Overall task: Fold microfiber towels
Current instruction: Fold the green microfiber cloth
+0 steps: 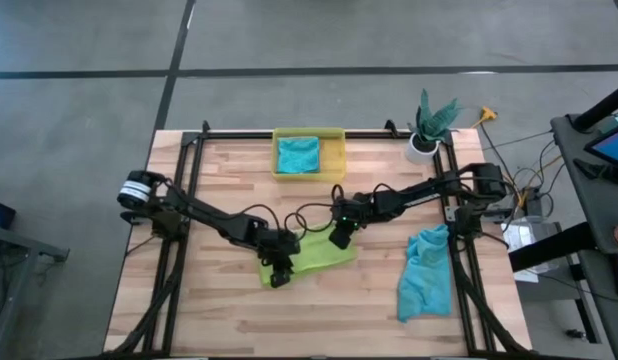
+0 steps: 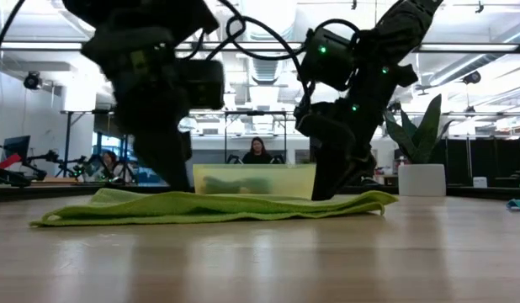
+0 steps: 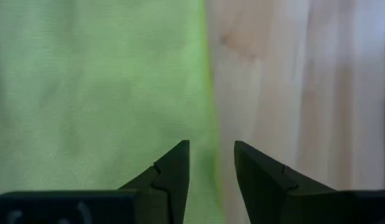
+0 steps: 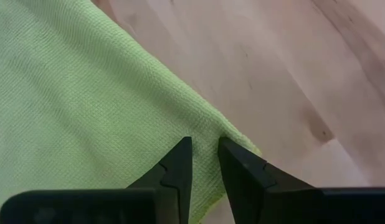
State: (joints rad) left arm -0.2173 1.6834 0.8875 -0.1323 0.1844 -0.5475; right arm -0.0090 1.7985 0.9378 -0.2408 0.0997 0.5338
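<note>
lime green microfiber towel [image 1: 311, 256] flat mid-table, part-folded | left gripper [image 3: 211, 163] at its near-left edge, fingers parted, gripping nothing | right gripper [image 4: 205, 155] pinching far-right corner (likely to carry the fold) | 1 teal towel [image 1: 298, 154] in yellow plastic bin [image 1: 309, 133].

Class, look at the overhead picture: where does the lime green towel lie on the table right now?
In the high view the lime green towel lies near the table's middle, between the left gripper and right gripper, with the yellow bin beyond it.
</note>
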